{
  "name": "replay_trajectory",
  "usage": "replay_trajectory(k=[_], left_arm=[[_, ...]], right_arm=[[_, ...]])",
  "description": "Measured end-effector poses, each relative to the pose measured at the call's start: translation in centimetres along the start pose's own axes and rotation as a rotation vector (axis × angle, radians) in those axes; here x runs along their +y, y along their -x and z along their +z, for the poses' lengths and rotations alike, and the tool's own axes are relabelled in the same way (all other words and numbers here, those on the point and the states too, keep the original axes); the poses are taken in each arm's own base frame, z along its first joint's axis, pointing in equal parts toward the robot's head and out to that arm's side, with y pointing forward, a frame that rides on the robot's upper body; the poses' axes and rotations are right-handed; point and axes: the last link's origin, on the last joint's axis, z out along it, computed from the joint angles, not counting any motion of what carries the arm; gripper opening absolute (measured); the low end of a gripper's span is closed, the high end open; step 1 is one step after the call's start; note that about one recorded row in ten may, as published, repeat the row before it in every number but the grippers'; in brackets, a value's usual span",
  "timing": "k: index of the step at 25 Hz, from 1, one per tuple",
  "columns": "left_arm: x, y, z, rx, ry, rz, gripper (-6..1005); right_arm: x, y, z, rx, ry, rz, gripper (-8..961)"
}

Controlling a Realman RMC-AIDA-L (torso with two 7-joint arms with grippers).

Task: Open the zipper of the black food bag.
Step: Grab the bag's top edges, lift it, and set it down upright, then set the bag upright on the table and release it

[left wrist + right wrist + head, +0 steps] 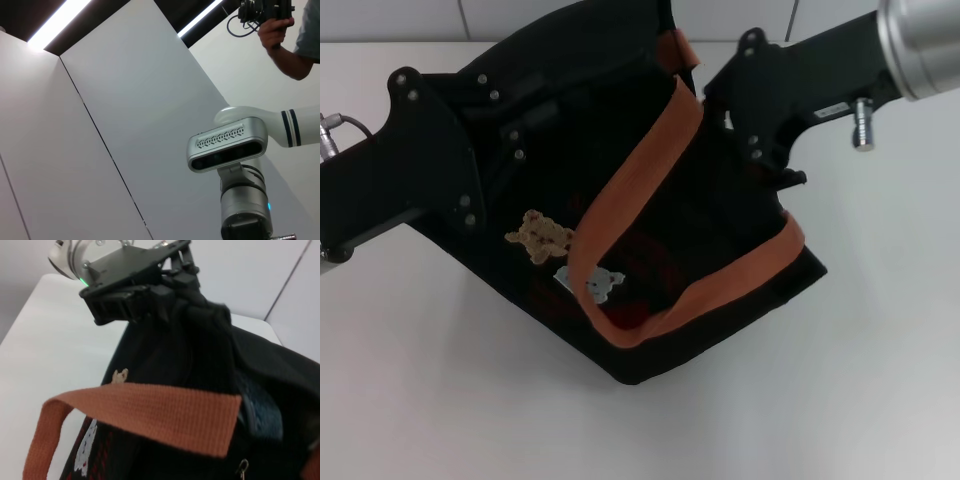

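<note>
My left pincer (175,282) clamps a bunched corner of the black food bag (650,250) on the counter (440,380); my right pincer (765,150) presses its opposite rim, grip indiscernible.

White bench (840,400), seen from the head camera and, in part, from the right wrist camera. Its surface is plain and matte, and its far edge meets a white tiled wall (570,18). 1 object lies directly on it: the black food bag (650,250), a boxy fabric tote resting near the bench's middle, tilted with 1 corner toward the near edge. 1 orange-brown webbing handle crosses its upper face, and a brown bear patch (542,235) and a pale bear patch (592,282) show on the front panel.
</note>
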Motion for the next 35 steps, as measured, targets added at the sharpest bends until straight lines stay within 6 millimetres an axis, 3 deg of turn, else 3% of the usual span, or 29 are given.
replay_trajectory(k=[9,20,25,31,35], left_arm=[[-0.1,0.0,0.2,0.006,0.0,0.002,100],[-0.2,0.0,0.3,0.01,-0.007,0.004,101],[-0.2,0.0,0.3,0.011,-0.007,0.004,101],[-0.2,0.0,0.4,0.011,-0.005,0.004,101],[-0.1,0.0,0.2,0.009,-0.008,0.001,99]], right_arm=[[0.7,-1.4,-1.4,0.071,0.039,0.022,-1],[3.4,-4.6,-3.8,0.244,0.165,0.128,0],[3.9,-5.8,-3.9,0.275,0.179,0.168,0],[3.4,-6.3,-5.5,0.188,0.095,0.281,53],[2.9,-7.2,-7.9,0.104,-0.01,0.332,96]])
